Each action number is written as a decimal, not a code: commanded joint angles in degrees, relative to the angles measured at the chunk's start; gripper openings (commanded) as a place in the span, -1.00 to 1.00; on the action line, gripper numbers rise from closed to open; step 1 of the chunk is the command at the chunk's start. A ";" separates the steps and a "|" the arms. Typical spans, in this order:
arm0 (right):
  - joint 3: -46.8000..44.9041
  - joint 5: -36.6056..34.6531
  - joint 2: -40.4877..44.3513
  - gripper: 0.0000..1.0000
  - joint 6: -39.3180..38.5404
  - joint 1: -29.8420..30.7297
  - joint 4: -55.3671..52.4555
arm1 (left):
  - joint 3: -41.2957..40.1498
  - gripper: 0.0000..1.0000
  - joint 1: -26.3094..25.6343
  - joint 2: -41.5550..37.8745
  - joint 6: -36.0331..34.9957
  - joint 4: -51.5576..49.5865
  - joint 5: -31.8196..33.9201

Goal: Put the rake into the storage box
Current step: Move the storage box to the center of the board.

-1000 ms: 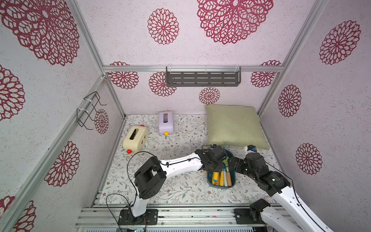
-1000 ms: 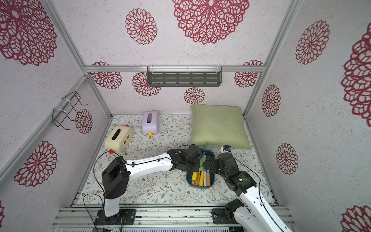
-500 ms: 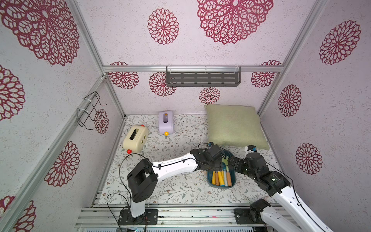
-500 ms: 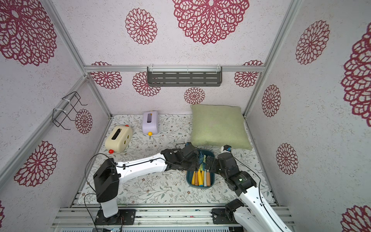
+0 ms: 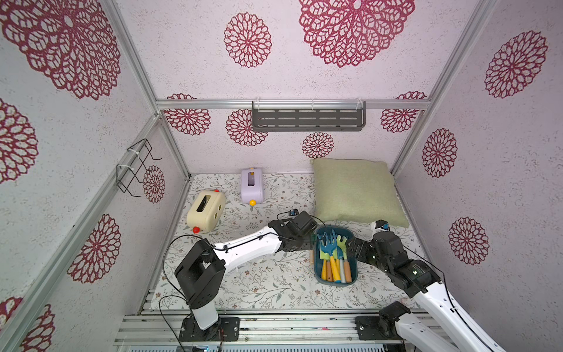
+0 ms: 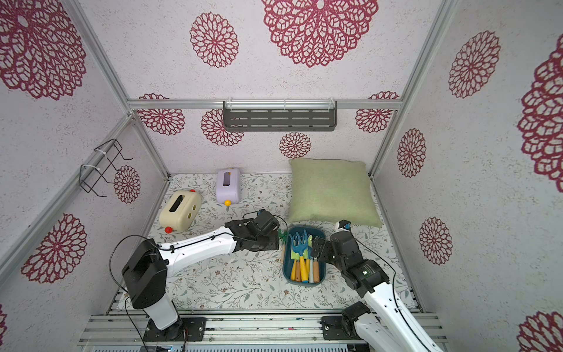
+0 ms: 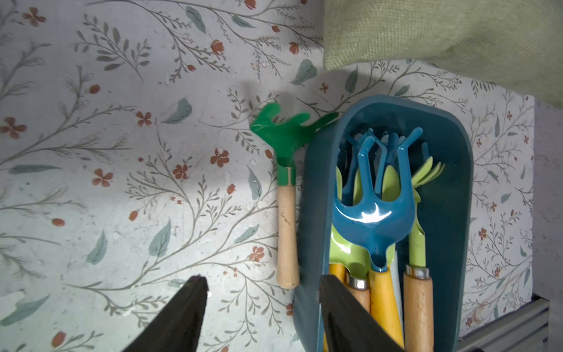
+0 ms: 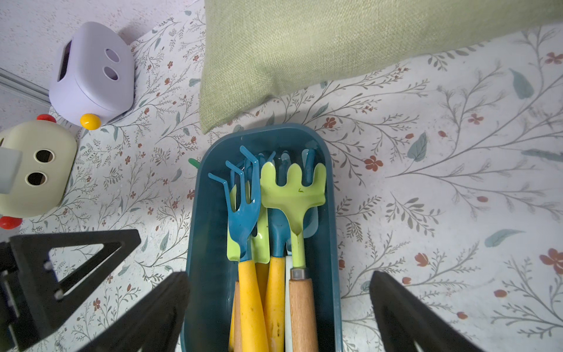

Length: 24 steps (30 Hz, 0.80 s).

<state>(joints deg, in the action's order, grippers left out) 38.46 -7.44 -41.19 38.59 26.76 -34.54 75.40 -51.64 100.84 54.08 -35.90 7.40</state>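
One green rake [image 7: 285,195] beside storage box [image 7: 443,243]

Plastic, wood, cloth and metal finishes

The storage box [image 7: 447,189] is moulded in smooth teal plastic with a soft sheen. The green rake [image 7: 286,195] is made up of a satin painted head and a bare, scuffed wooden handle. The blue hand fork [image 7: 374,219] is coated in high-gloss enamel; the lime rake [image 8: 294,189] is joined by a metal ferrule to unvarnished wood. The cushion [image 8: 335,45] is covered in coarse woven cloth. The floral table covering [image 7: 122,183] is printed matt. The lilac toy box [image 8: 94,73] and cream toy box [image 8: 36,167] are formed in smooth matt plastic.
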 commanded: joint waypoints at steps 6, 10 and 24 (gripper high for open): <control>0.05 0.15 -0.03 0.98 0.08 -0.64 0.71 | 7.31 0.37 0.31 9.11 -2.50 -5.38 0.25; 0.04 0.26 0.22 0.98 0.08 -0.66 0.75 | 10.30 0.43 0.22 13.98 -2.69 -5.96 -0.55; -0.23 0.85 0.44 0.98 -0.35 -0.83 1.24 | 16.68 0.47 -0.83 21.97 -2.78 -5.53 -3.50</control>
<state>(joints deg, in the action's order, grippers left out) 38.46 -6.94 -41.15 38.57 26.39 -34.50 90.80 -51.68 121.51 51.96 -41.39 5.02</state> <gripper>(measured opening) 0.992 0.732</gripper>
